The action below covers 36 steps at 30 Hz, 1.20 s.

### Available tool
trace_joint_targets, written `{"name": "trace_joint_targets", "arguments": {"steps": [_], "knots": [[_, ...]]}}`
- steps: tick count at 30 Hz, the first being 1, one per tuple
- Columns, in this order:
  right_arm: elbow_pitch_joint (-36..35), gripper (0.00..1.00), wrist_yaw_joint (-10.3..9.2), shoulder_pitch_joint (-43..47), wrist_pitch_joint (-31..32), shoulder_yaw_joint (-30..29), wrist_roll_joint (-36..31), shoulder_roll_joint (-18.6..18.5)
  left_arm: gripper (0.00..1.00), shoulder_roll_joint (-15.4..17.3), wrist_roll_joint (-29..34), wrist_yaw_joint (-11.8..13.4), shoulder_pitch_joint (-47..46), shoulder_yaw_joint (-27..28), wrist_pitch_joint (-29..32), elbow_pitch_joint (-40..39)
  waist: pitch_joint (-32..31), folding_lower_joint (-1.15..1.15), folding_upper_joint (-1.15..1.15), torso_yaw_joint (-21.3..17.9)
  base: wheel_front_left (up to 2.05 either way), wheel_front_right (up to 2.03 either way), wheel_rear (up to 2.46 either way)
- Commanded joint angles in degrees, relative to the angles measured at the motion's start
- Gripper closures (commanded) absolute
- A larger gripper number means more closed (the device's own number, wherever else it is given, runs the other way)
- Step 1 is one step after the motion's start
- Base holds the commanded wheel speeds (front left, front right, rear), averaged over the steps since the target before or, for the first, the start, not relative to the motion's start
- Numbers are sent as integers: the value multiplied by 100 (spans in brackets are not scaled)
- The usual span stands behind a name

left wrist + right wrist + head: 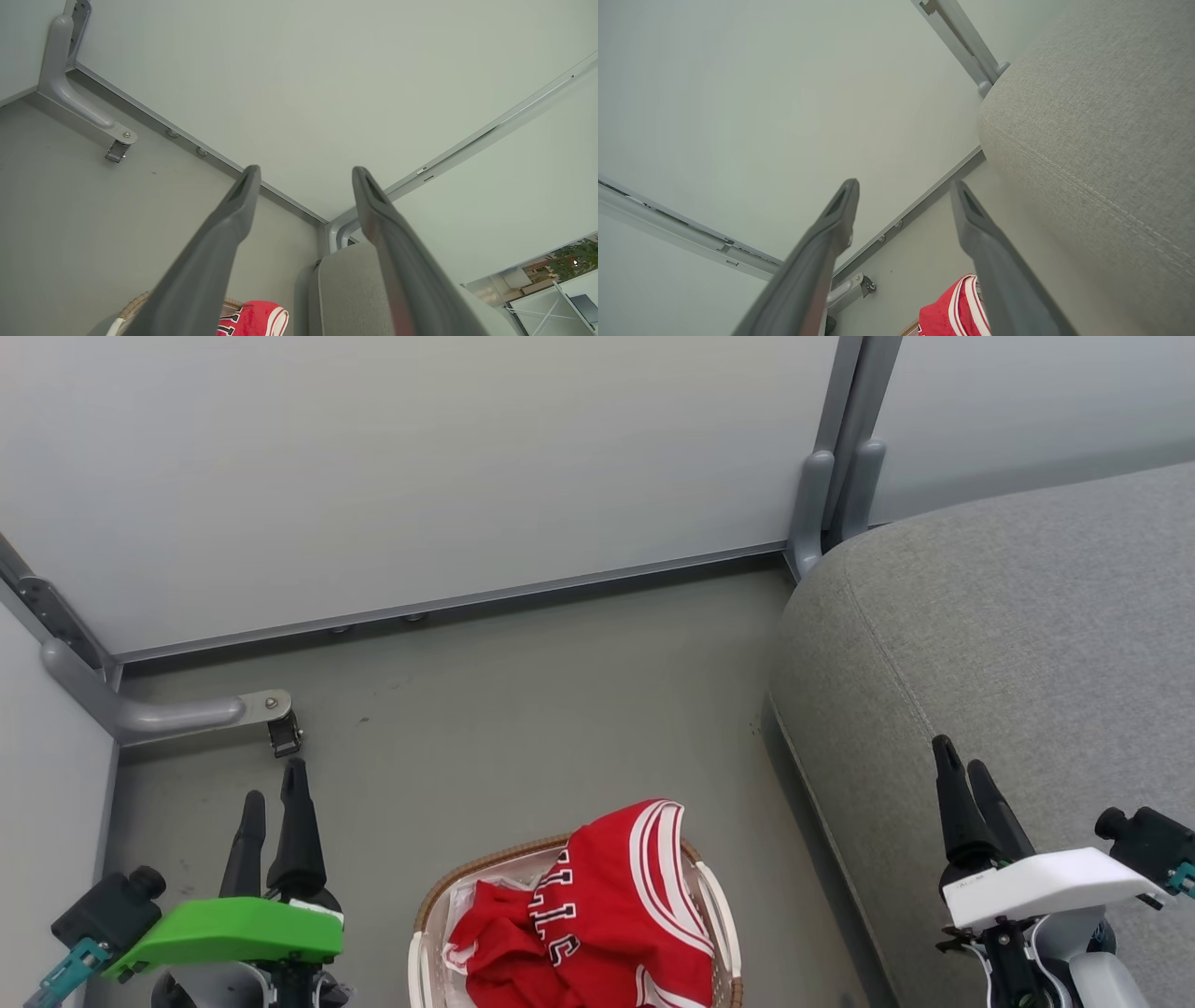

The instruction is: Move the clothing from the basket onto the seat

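Near centre, at the bottom edge of the head view: basket (487, 865) on the grey floor (523, 709), brown woven rim and white side handle showing. Heaped inside it, red clothing (607, 915) with white stripes and white block characters, one striped hem draped up over the far rim. A bit of white lining (460, 903) beside the red on the left.

To the right of the basket, close by but not touching: the seat (1018, 635), grey woven cushion with rounded corner and a stitched seam. No clothing on it.

Left tool (274, 779) raised over bare floor to the left of the basket, fingers pointing far, apart and empty, with a clear gap between the two tips in the left wrist view. Green cover (233, 929) just behind it.

Right tool (959, 754) over the near left part of the seat, likewise spread and holding nothing, as in the right wrist view. White cover (1036, 882) behind it.

Far side: pale wall panel (420, 457) with a metal rail along its foot; at far left, a grey bracket (187, 714) on the floor.
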Motion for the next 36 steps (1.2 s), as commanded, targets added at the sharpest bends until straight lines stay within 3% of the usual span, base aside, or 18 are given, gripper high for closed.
{"name": "trace_joint_targets", "arguments": {"steps": [1, 14, 36], "knots": [[-82, 0, 1, -9, -60, 32, -230, -40, 0, 39, 315, 49, 22, -36, -54, -112, 0, 0, 0, 2, 0, 0, 0], [-29, 0, 1, 57, -289, 365, -1454, -50, 0, 46, 1569, 295, 191, -259, -279, -100, 0, 0, 0, 19, 0, 0, 0], [3, 0, 1, 191, -619, 663, -2818, -63, 0, 58, 2778, 317, 472, -461, -609, 114, -49, 0, 0, 68, 0, 0, 0]]}}
